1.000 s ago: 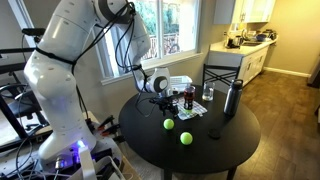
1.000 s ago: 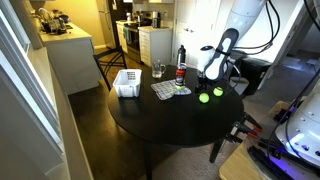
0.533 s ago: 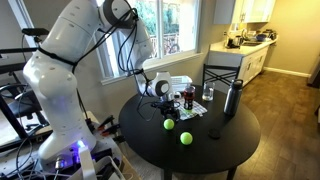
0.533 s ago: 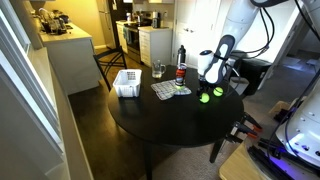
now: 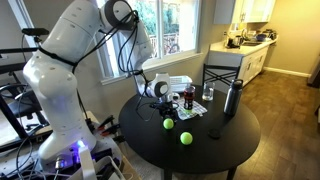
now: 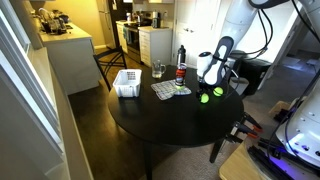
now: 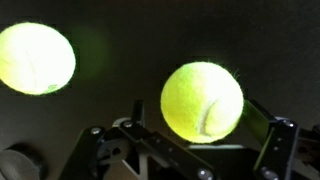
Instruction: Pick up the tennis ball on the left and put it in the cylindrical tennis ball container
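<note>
Slightly lower than a second ago, the black Robotiq gripper [image 5: 161, 100] hangs over the round black table [image 5: 220, 150] with its jaws spread wide. The fuzzy yellow-green tennis ball [image 7: 202, 100] sits between its fingers [image 7: 268, 128], not clamped. A second identical ball [image 7: 35, 58] lies off to one side of the gripper. The clear cylindrical tennis ball container [image 5: 189, 98] with a dark red label stands just beyond it.

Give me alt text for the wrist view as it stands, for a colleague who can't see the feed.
A fuzzy yellow-green tennis ball sits centre right, framed between the two black fingers of the open pincer at the bottom edge. A second identical ball lies at the upper left, both on a dark tabletop.
</note>
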You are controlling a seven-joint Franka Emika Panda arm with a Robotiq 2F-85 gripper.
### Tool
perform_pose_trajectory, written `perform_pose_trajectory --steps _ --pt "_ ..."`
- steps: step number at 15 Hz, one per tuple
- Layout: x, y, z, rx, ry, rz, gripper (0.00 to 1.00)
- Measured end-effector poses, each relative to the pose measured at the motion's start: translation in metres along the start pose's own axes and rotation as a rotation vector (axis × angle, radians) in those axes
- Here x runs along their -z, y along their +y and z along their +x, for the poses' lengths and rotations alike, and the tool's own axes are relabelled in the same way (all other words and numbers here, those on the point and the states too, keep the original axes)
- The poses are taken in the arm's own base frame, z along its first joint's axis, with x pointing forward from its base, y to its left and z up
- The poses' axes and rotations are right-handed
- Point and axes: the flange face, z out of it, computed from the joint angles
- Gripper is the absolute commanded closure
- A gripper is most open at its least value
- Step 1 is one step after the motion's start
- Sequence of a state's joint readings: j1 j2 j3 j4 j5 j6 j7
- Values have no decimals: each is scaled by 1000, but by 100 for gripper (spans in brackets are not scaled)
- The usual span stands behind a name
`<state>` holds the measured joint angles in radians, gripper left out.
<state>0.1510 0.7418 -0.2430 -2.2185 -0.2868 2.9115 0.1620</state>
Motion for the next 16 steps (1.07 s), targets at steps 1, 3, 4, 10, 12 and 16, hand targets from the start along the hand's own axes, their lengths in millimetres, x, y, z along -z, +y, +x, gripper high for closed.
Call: perform_pose_trajectory --steps 1,3,4,10,12,16 --pt "-1 0 0 -4 -4 1 26" --pt "-1 -1 -1 -9 -5 3 39" --pt "-1 -1 -1 -11 -5 4 46" --pt "2 0 5 -27 10 9 58" --pt "7 2 12 -46 31 13 58" --pt "31 12 36 -107 106 27 58"
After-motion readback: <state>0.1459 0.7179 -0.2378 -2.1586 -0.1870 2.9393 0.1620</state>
